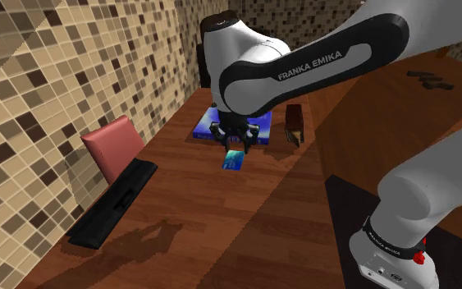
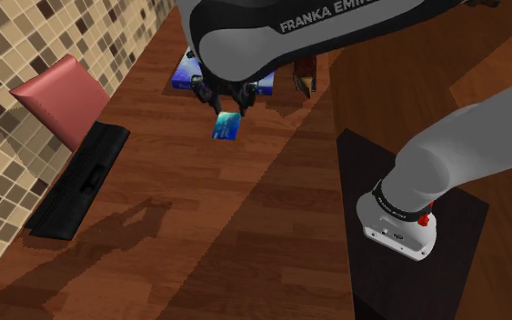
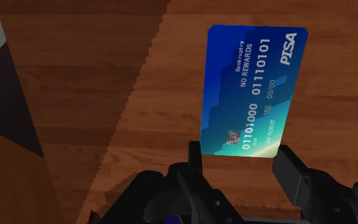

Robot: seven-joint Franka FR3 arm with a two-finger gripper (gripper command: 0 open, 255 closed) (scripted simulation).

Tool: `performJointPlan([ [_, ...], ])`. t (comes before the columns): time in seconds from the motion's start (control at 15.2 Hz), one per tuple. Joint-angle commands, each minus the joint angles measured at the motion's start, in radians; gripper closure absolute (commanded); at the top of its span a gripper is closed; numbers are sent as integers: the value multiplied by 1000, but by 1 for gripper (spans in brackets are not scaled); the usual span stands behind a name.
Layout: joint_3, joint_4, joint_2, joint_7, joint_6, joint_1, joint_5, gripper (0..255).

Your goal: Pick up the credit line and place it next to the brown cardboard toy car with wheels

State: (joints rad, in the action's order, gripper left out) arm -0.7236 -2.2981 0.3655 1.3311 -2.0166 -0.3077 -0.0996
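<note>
A blue credit card (image 3: 250,89) with white numbers hangs over the brown wooden table (image 1: 221,238), clasped at one short end between my gripper's (image 3: 240,157) two black fingers. In the shoulder view the card (image 1: 235,159) dangles just under the gripper (image 1: 234,146). The second exterior view has the same card (image 2: 226,127) below the gripper (image 2: 227,109). The brown toy car (image 1: 295,125) stands on the table a little to the shoulder view's right of the gripper, and it is partly hidden by the arm in the second exterior view (image 2: 305,77).
A flat blue item (image 1: 249,125) lies on the table behind the gripper. A pink slab (image 1: 112,144) leans on the tiled wall beside a long black object (image 1: 114,203). The robot's stand (image 1: 385,254) is at the lower right. Small dark pieces (image 1: 430,80) lie far right.
</note>
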Motion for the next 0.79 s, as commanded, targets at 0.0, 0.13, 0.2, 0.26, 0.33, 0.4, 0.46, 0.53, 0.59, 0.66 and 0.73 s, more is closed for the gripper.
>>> performJointPlan([
  [0.0,49,-56,50,-63,-11,6,-20,255],
  [0.13,98,-102,94,-122,-15,7,-29,255],
  [0.2,123,-123,114,-151,-17,7,-32,255],
  [0.26,147,-144,133,-179,-19,6,-32,255],
  [0.33,170,-163,151,-207,-21,3,-32,255],
  [0.4,194,-182,167,-234,-23,0,-30,255],
  [0.46,217,-199,183,-262,-25,-4,-27,255],
  [0.53,240,-215,197,-288,-27,-9,-22,255],
  [0.59,263,-231,210,-315,-29,-15,-17,255],
  [0.66,286,-245,222,-342,-32,-22,-10,255],
  [0.73,308,-258,232,-368,-34,-30,-3,255],
])
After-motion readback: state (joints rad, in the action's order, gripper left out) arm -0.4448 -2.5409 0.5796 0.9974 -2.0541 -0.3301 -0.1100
